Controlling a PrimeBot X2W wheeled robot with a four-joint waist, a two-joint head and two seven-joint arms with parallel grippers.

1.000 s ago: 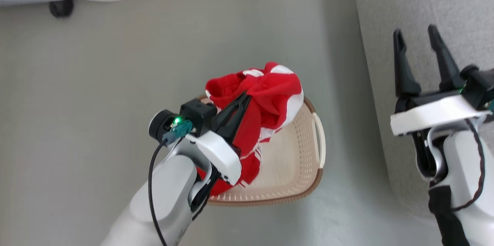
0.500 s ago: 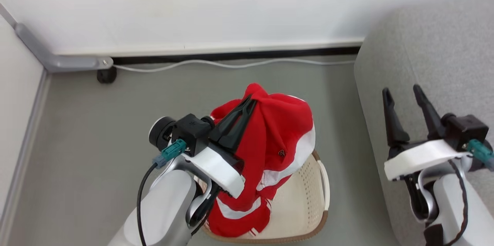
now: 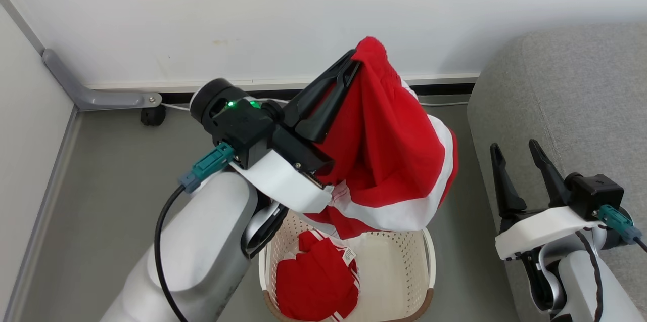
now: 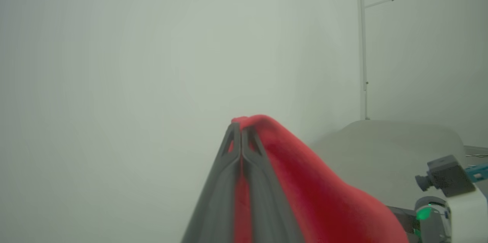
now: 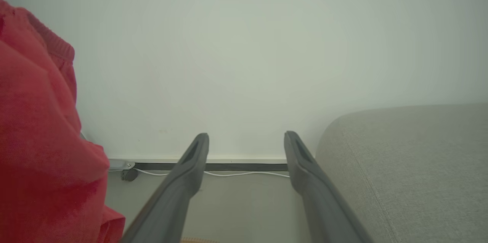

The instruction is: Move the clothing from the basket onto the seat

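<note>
Grips garment (image 3: pixel 394 160) with left gripper (image 3: pixel 354 56) at upper centre, above basket (image 3: pixel 429 261) with second garment (image 3: pixel 316 281); holds right gripper (image 3: pixel 513 146) agape lower right, by seat (image 3: pixel 571 84).

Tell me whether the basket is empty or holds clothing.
Not empty: one red garment lies in the basket, below the raised garment the left claw grips.

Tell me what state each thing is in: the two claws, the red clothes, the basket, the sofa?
left gripper, shut on the held garment, raised high.
held garment, hanging from the fingertips over the basket.
second garment, lying crumpled inside the basket.
basket, upright on the floor.
right gripper, open, holding nothing.
seat, held garment not yet on it.
</note>
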